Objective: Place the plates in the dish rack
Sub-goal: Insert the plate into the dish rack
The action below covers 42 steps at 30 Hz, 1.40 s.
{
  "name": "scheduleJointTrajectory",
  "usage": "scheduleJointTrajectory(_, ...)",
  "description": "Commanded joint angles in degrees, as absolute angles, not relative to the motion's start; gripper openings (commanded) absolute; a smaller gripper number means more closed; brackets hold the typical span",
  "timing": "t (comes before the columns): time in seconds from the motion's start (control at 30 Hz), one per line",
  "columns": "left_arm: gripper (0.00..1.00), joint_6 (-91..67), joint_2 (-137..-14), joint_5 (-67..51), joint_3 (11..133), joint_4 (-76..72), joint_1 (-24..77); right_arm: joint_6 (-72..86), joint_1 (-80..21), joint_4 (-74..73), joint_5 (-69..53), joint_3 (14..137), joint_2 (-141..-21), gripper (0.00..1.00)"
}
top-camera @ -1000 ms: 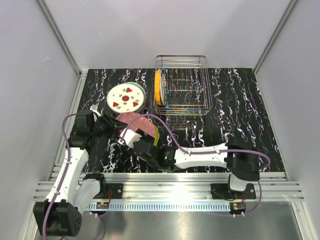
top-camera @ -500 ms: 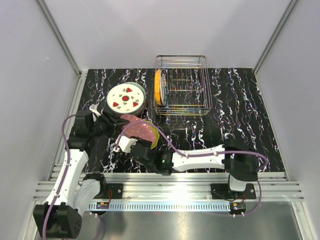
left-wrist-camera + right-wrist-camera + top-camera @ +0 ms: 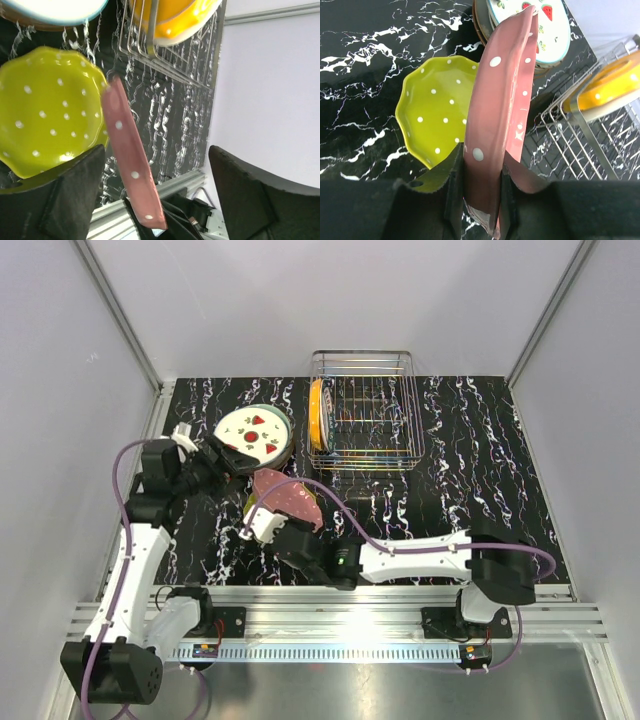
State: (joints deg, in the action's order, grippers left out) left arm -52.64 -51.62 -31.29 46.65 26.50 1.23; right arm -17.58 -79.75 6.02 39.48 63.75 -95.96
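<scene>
Nearest the arm bases, the right claw (image 3: 479,197) is clenching the near rim of the pink dotted plate (image 3: 500,110). The plate is standing almost on edge above the table (image 3: 480,460), just near of the stack and off the rack's near-left corner. Beside and below it, the yellow-green scalloped plate (image 3: 437,112) is lying face up on the table (the overhead view is hiding it behind the pink one). Farther left, the left claw (image 3: 212,462) is hanging released, jaws wide with nothing between them. It is sitting close beside the stack (image 3: 481,25), which the white plate with watermelon slices (image 3: 252,433) is topping. At the far side, the wire dish rack (image 3: 365,410) is holding one orange plate (image 3: 317,415) upright at its left end, and a white patterned plate is showing beside it.

By the look of it, the pink plate is heading for the rack and is not yet over it. The main worry is the grip: the fingers are pinching only a narrow strip of glossy rim, so the overhanging weight could be levering the plate round or sliding it out during the swing to the right. Coming in too low, its leading edge could be catching the rack's near wire. Coming in too far left, it could be knocking the orange plate or jamming into the same slot. A drop here would be landing it on the scalloped plate.
</scene>
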Motion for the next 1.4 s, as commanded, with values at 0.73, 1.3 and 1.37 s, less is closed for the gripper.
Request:
scheduleJointTrajectory(0.73, 0.99, -24.8, -50.5, -0.7, 50.5, 27.0, 1.2, 13.7, -34.0, 1.7, 7.7, 59.9, -65.1, 0.00)
scheduleJointTrajectory(1.3, 0.99, -23.5, -50.0, -2.7, 49.5, 28.5, 1.1, 19.2, -26.2, 8.0, -4.2, 80.2, -85.3, 0.00)
scheduleJointTrajectory(1.37, 0.99, -23.9, -49.8, -1.9, 49.4, 28.7, 1.1, 19.2, -26.1, 7.8, -4.7, 82.5, -88.1, 0.00)
